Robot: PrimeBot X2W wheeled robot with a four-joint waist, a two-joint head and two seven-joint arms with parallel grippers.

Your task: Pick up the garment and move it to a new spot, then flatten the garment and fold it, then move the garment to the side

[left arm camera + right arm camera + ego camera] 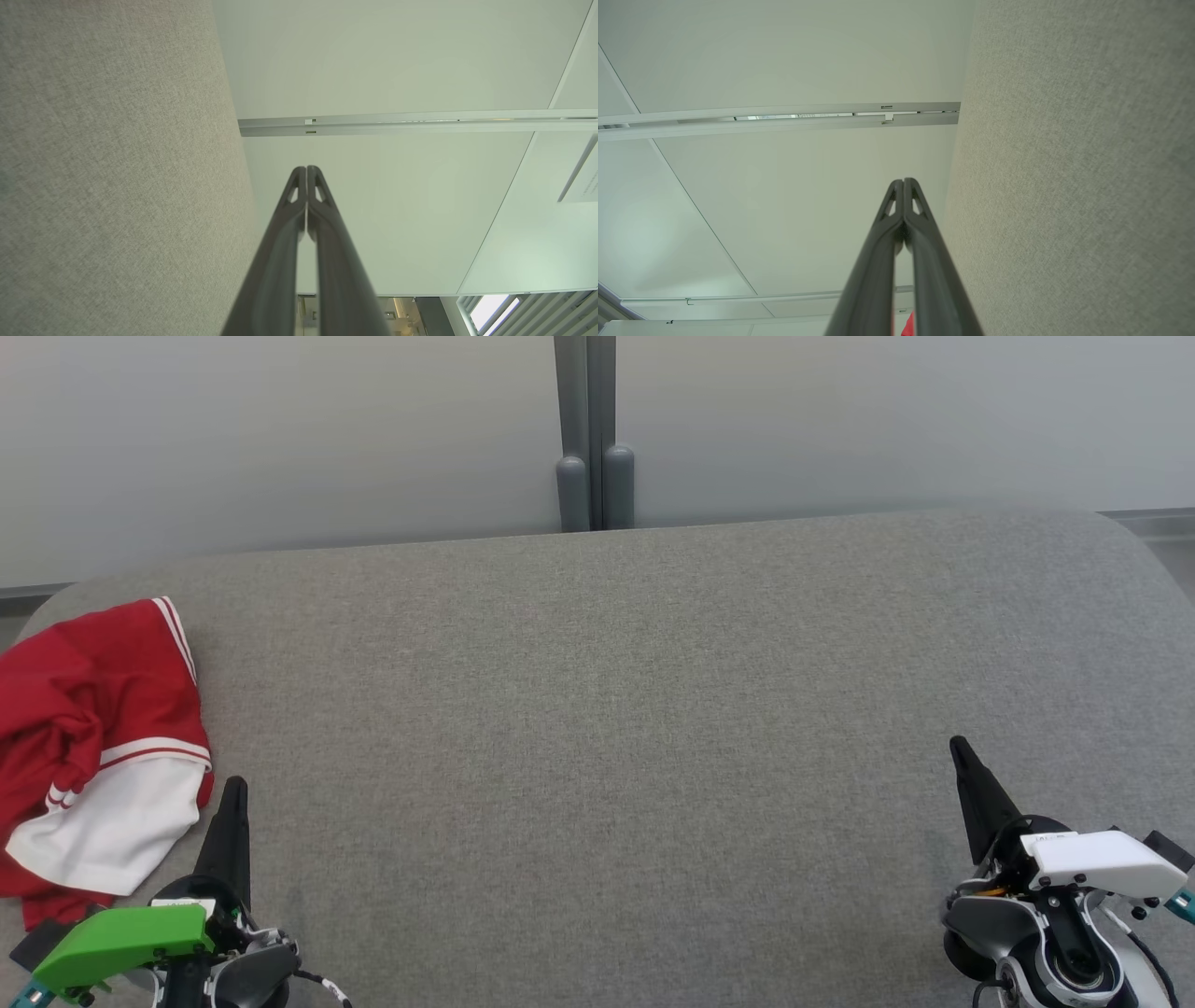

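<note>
Garment (93, 747), red with white panels and white stripes, lies crumpled at the far left end of the grey counter (597, 709), its outer part cut off by the edge of the head view. The heap runs roughly front to back along that end, with a striped hem at the far side and a white panel nearer the robot. The left tool (234, 789) sits just beside the garment's near right edge, fingers pressed together and pointing away from the robot. The white panel lies immediately to its left and a little ahead. The right tool (960, 751) is well apart, at the opposite end of the counter, its fingers likewise together and holding nothing. In the right wrist view a red sliver of the garment shows low between the fingers, at the bottom edge. As I judge it, the left arm is clearly the nearer one. The pick-up would turn on a short shift to its left, fingers parted first, and the wide bare middle of the counter offers the new spot.
</note>
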